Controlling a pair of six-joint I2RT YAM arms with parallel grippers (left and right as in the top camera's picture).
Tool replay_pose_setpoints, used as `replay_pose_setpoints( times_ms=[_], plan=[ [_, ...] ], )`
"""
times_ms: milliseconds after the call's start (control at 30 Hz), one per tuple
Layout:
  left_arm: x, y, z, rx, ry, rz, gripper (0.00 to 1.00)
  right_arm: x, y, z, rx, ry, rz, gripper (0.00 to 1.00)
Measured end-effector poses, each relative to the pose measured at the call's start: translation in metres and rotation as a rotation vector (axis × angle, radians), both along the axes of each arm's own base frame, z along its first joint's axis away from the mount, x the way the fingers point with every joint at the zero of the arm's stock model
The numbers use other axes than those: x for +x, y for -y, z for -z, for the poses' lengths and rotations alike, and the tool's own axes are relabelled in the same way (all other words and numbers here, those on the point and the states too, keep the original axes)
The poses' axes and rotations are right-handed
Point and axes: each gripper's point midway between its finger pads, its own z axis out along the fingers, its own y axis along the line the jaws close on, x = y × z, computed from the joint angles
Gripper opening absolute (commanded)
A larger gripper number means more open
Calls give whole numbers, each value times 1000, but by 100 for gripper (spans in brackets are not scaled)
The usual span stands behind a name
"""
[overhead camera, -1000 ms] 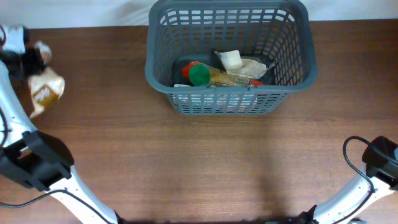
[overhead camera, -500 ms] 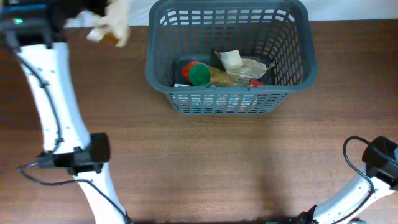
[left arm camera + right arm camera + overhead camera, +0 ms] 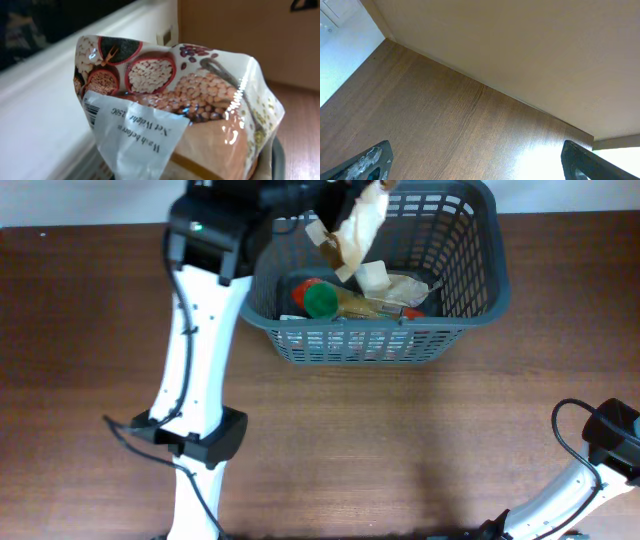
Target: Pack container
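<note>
The container is a dark grey slotted basket at the back middle of the table. A crinkly bag of beans and lentils hangs over its left half, above the things lying inside. My left gripper is shut on the bag's top, at the basket's back left rim. In the left wrist view the bag fills the frame and hides my fingers; a bit of the basket rim shows below it. My right gripper stands open over bare table, with nothing between its fingertips.
Inside the basket lie a green-lidded item, something red and pale packets. The left arm rises from the front left across the table. The right arm sits at the front right corner.
The left arm has swung from the table's far left edge to the right, carrying the bag up and over the basket. The right arm has not moved.
</note>
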Motion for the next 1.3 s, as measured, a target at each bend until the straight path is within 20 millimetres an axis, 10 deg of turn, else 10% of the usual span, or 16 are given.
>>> replay_pose_setpoints(
  times_ms=[233,400,867,1100,1300],
  plan=[
    [33,14,73,84,-134,-32,2,0,0,0,0,0,0,99],
    [48,17,108,121,-190,-45,99,0,0,0,0,0,0,99],
    [60,5,104,115,-193,-138,99,0,0,0,0,0,0,99],
    [72,-111,70,188,-199,-577,99,0,0,0,0,0,0,99],
    [16,-254,10,217,-189,-1033,99,0,0,0,0,0,0,99]
  ],
)
